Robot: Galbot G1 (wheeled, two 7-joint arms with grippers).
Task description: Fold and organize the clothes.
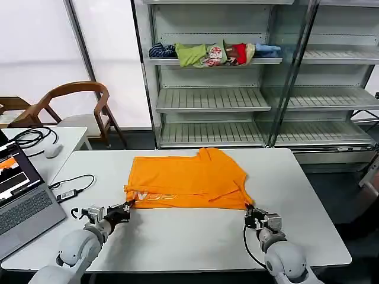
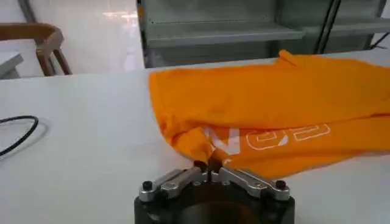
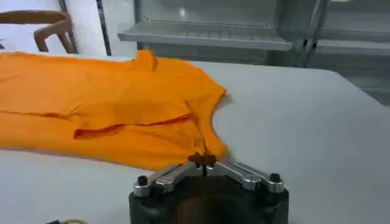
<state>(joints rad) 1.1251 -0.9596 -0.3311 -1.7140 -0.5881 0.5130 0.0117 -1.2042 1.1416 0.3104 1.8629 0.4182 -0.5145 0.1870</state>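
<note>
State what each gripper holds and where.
Both hold the orange T-shirt: left gripper pinches its near left corner, right gripper its near right corner.

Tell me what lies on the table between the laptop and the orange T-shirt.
In the head view, a black cable with a small adapter lies on the table between the laptop and the orange T-shirt; the left gripper pinches the shirt's near corner.
</note>
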